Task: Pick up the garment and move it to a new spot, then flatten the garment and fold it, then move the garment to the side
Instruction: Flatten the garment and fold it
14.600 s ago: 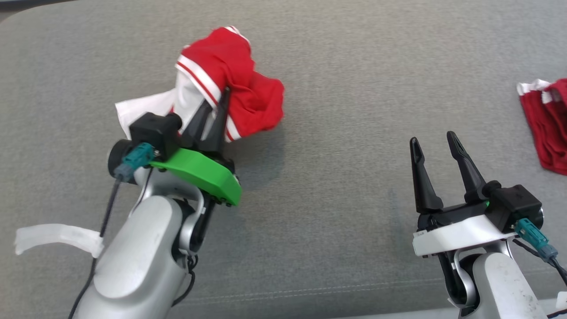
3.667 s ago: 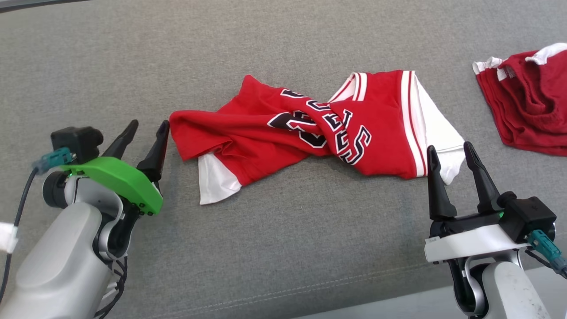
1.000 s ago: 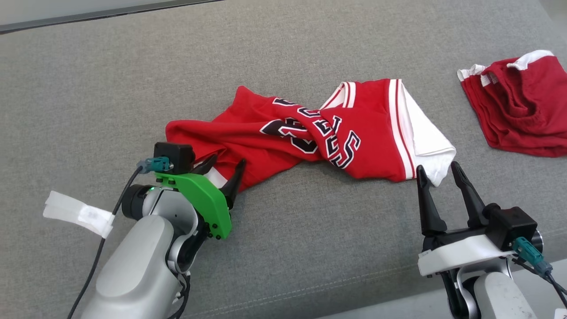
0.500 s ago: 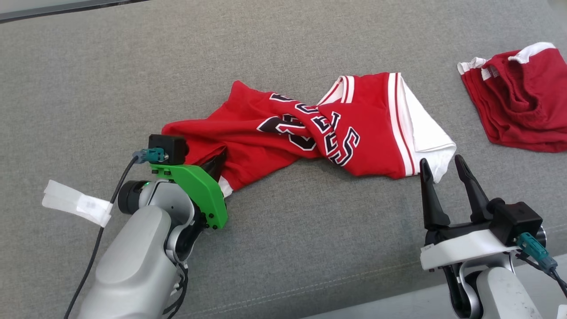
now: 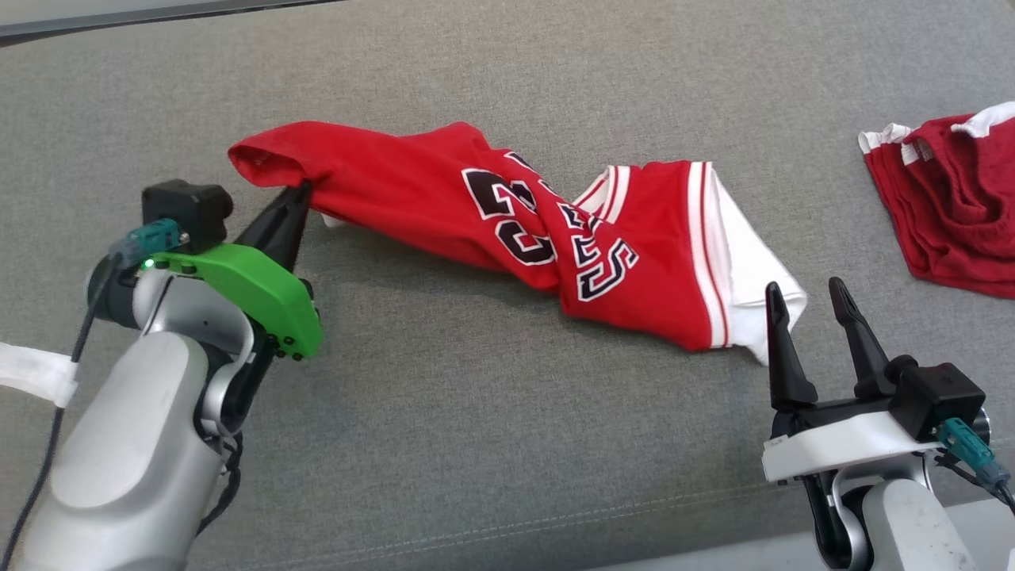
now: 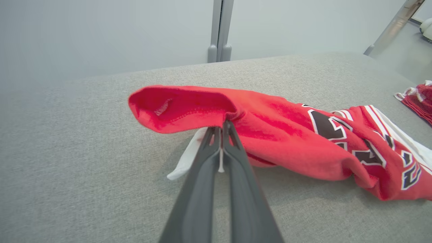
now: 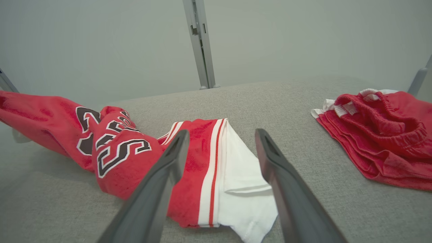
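Grey fabric surface (image 5: 507,444) is carrying the twisted red jersey (image 5: 396,186); left gripper (image 5: 300,193) is pinching its raised end shut, right gripper (image 5: 805,287) is hovering wide open just beside the other end.

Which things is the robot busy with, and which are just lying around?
In the job: red jersey, left pincer shut on its end, right pincer open by its white sleeve.
Just lying about: red shorts on the grey surface.

Left end effector (image 5: 301,191) now clamped on jersey (image 5: 412,190) end; that end raised, drawn leftward; jersey stretched out.
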